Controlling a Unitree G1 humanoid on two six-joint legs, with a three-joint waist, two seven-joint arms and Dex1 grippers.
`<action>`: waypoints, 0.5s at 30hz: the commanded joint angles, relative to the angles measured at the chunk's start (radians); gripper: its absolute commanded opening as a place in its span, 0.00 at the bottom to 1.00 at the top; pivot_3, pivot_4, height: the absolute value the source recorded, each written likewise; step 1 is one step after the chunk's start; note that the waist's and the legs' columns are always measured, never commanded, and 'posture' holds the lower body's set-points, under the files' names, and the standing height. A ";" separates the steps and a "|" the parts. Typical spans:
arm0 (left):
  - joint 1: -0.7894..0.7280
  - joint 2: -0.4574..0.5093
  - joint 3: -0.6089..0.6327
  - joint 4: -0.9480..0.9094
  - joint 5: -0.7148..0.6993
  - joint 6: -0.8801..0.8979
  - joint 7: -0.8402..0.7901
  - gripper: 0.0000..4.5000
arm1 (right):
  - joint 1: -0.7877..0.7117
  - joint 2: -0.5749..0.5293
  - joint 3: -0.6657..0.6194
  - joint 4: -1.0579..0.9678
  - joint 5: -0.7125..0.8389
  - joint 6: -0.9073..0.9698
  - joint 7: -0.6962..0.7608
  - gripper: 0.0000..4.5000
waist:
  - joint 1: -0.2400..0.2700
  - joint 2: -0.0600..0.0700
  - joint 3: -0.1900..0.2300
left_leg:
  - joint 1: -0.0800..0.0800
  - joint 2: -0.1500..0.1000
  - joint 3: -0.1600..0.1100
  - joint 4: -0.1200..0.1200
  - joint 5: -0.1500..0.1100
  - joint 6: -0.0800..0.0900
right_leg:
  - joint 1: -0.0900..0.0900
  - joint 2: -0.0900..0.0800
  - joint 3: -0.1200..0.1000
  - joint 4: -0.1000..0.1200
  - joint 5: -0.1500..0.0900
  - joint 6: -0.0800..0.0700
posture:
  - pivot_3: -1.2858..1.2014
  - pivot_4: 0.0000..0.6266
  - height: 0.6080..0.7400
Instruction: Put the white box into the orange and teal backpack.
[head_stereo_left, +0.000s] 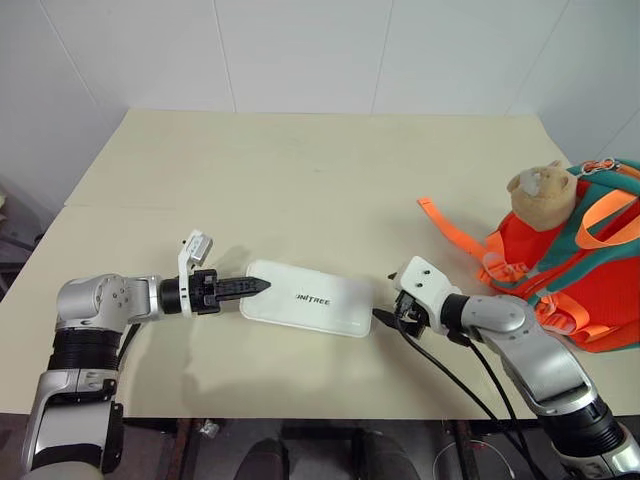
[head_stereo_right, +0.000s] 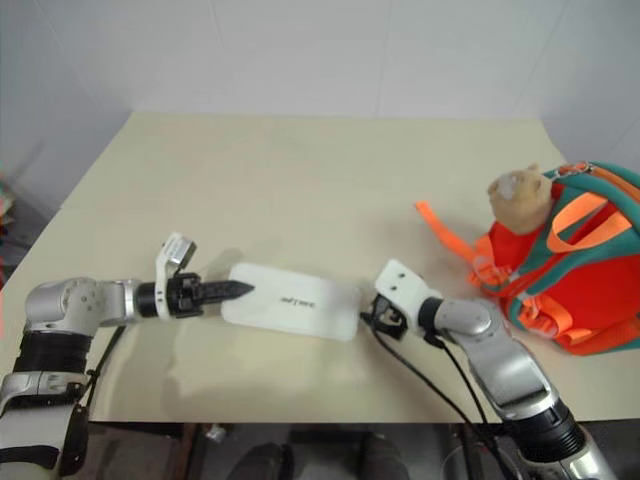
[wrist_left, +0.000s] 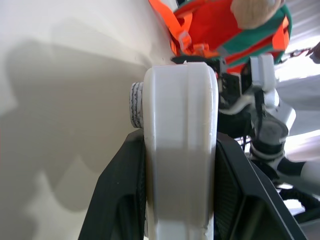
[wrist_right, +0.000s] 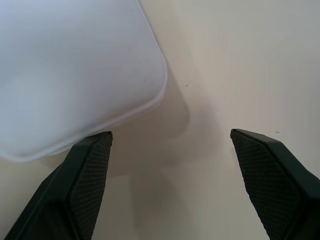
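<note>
The white box (head_stereo_left: 310, 298) lies lengthwise near the table's front edge, its dark lettering facing up. My left gripper (head_stereo_left: 255, 287) is shut on its left end; in the left wrist view the box's edge (wrist_left: 180, 150) sits clamped between the two black fingers (wrist_left: 120, 200). At the box's right end my right gripper (head_stereo_left: 385, 315) stands open. In the right wrist view its fingers (wrist_right: 85, 180) are spread wide, with a box corner (wrist_right: 65, 70) just beyond one of them and nothing between them. The orange and teal backpack (head_stereo_left: 580, 270) rests at the table's right edge.
A tan plush bear head (head_stereo_left: 540, 195) sits on the backpack, and an orange strap (head_stereo_left: 450, 225) trails from it toward the middle of the beige table (head_stereo_left: 300, 170). White walls close in behind the table. Black cables hang from my right arm (head_stereo_left: 470, 385).
</note>
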 joint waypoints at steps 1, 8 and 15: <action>-0.018 0.022 0.072 0.023 -0.010 0.037 0.054 0.29 | 0.026 -0.028 -0.103 -0.080 0.053 0.039 0.009 1.00 | -0.003 0.000 0.000 | 0.000 0.000 0.000 0.000 0.000 0.000 | 0.000 0.000 0.000 0.000 0.000 0.000 | 0.52 0.24 1.00; -0.025 -0.002 0.172 0.022 -0.060 0.175 0.132 0.29 | 0.077 -0.006 -0.331 -0.182 0.210 0.184 -0.021 1.00 | -0.001 0.000 0.000 | 0.001 0.001 -0.001 -0.001 0.000 0.000 | 0.000 0.001 0.000 0.000 0.000 0.000 | 0.52 0.24 1.00; -0.079 -0.044 0.262 0.095 -0.069 0.233 0.189 0.29 | 0.117 0.021 -0.543 -0.303 0.364 0.368 -0.085 1.00 | 0.002 0.000 0.000 | 0.000 0.000 -0.002 -0.001 0.000 0.000 | 0.000 0.000 0.000 -0.001 0.000 0.000 | 0.52 0.24 1.00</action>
